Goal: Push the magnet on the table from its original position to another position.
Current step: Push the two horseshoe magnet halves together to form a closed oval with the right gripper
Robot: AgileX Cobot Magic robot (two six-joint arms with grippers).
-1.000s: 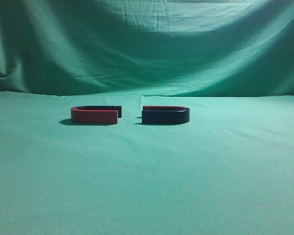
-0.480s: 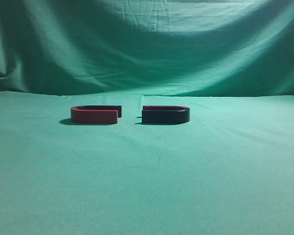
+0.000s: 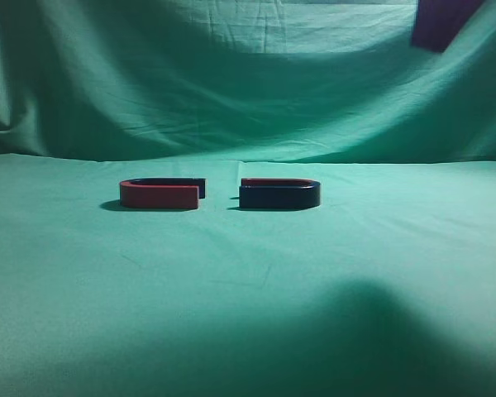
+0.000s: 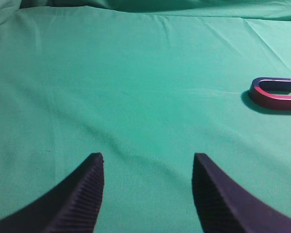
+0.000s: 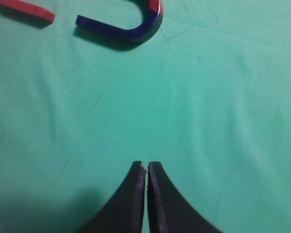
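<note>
Our right tool (image 5: 146, 167) has its two fingers pressed together with nothing between them, hanging above bare green cloth — ahead of it, near the top of the right wrist view, lies the blue-sided magnet (image 5: 128, 26), its curved end to the right. Our left tool (image 4: 148, 165) is spread wide and holds nothing, with only cloth between its ribbed fingers (image 4: 89, 187); the red-sided magnet (image 4: 274, 94) sits well off to its right. From the front we see the two horseshoe magnets flat on the desk (image 3: 248, 281), open ends facing each other across a small gap, not touching — the red-sided one (image 3: 161, 193) on the left, the blue-sided one (image 3: 279, 194) on the right. A dark part of an arm (image 3: 442, 21) shows at the top right corner, and a broad shadow falls on the near cloth
</note>
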